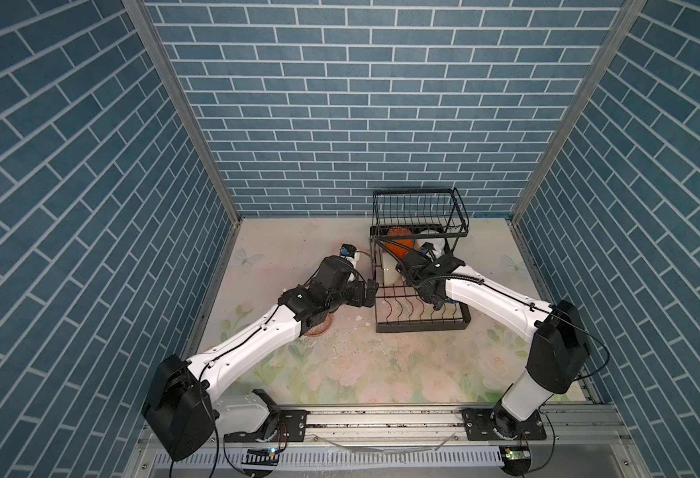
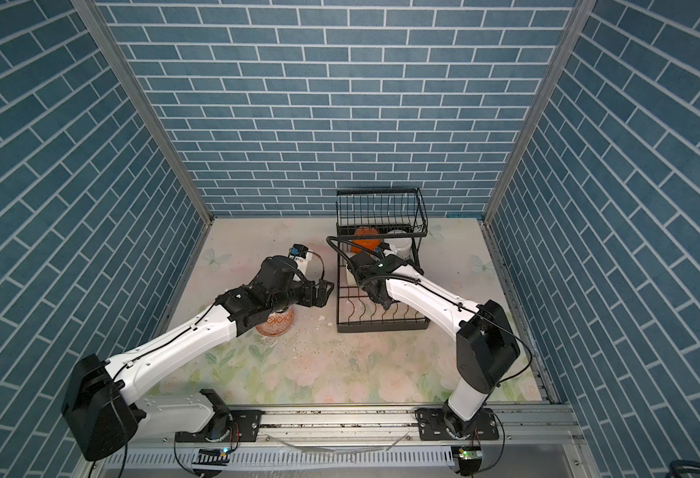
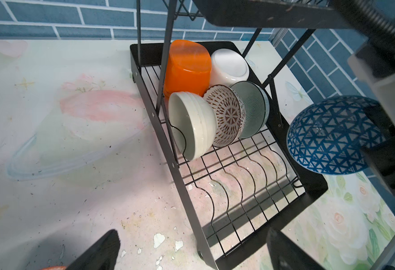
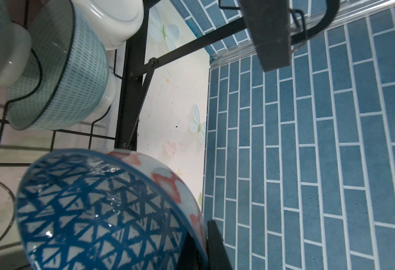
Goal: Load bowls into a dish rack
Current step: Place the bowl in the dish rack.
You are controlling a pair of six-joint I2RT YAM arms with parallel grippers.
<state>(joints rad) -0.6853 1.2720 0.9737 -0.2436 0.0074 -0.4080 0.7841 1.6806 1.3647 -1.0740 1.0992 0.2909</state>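
Left wrist: right jaws pinch blue bowl (image 3: 327, 138) over dish rack (image 3: 314, 190); left jaws spread.

Both arms reach forward, angled inward (white links, black joints). Left claw (image 3: 191, 231) spread wide; right claw (image 4: 202, 247) pinched on a blue-patterned bowl (image 4: 93, 210).

Blue-and-white triangle bowl (image 4: 93, 210) lower left of frame, rim pinched by right gripper (image 4: 202, 247). Upper left: green dashed bowl (image 4: 75, 77) on edge in dish rack (image 4: 128, 93) wires, white bowl (image 4: 119, 21) just beside. Right side: blue brick wall (image 4: 308, 152).
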